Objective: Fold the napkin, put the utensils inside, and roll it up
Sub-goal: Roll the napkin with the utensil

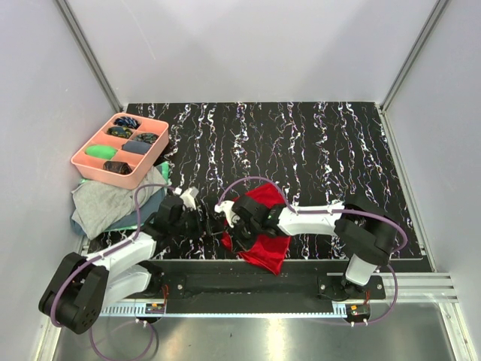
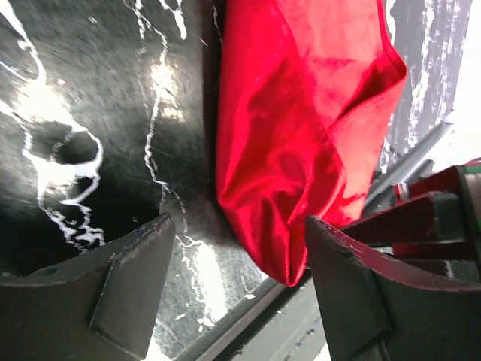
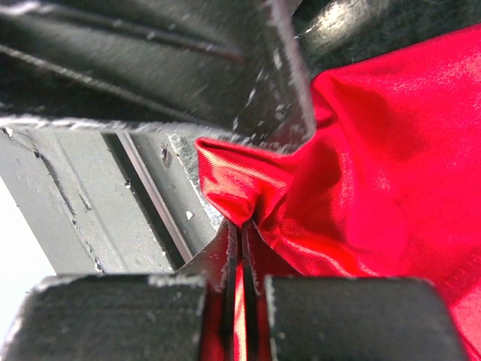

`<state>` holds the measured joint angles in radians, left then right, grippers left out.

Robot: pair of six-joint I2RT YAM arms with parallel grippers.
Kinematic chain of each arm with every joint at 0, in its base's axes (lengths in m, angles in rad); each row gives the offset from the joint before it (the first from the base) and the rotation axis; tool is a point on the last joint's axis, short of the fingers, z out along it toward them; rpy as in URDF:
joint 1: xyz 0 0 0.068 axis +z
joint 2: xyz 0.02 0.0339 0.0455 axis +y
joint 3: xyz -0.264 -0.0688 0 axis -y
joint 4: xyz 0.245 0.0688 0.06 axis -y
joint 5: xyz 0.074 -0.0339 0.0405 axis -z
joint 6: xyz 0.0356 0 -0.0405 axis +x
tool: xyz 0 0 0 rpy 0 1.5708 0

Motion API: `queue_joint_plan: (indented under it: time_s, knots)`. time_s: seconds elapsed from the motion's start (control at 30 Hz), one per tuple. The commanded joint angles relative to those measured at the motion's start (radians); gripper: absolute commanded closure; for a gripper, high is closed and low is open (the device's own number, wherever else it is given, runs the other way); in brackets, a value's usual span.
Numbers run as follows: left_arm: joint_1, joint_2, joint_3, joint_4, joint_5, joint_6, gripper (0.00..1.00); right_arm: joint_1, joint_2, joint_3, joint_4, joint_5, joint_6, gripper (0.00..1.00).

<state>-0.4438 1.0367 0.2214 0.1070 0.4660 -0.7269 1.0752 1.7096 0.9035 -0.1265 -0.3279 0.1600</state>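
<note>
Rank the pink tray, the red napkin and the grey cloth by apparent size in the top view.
1. Pink compartmented plastic tray and crumpled grey cloth: too alike to separate.
2. Bright red satin napkin, partly hidden by the arm.

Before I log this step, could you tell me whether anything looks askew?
Yes: the red napkin lies bunched and creased rather than flat, with its near edge hanging over the table's front edge, pinched by the right claw.

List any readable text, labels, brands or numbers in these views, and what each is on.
None readable.
Pink tray and its contents: no lettering shows.
Red napkin: plain, no print.
Black mat: white marbling only, no characters.
Arms and front rail: any markings too small to read.
Both wrist views: only fingers, cloth, mat and rail; no text.
</note>
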Motion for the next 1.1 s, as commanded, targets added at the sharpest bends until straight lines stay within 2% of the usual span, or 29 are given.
queue_joint_plan:
  time_s: [0.0,0.17,0.3,0.47,0.8,0.9,1.07]
  knots:
    - [0.001,0.029,-0.016,0.085,0.06,-0.042,0.26,-0.008,0.019,0.014,-0.01,-0.031,-0.01,1.0]
    - [-0.021,0.065,-0.033,0.17,0.102,-0.072,0.26,-0.011,0.027,0.015,-0.009,-0.03,-0.01,1.0]
    - [-0.05,0.068,-0.019,0.143,0.091,-0.057,0.26,-0.018,0.03,0.017,-0.004,-0.033,-0.008,1.0]
    - [-0.09,0.106,-0.007,0.126,0.083,-0.057,0.34,-0.024,0.033,0.015,-0.005,-0.045,-0.008,1.0]
    - [-0.133,0.174,0.053,0.085,0.109,-0.028,0.55,-0.04,0.045,0.025,-0.004,-0.066,-0.025,1.0]
    - [-0.141,0.203,0.073,0.073,0.125,-0.025,0.65,-0.044,0.048,0.029,-0.004,-0.066,-0.036,1.0]
    - [-0.145,0.238,0.102,0.034,0.128,-0.034,0.89,-0.05,0.053,0.041,-0.016,-0.06,-0.054,1.0]
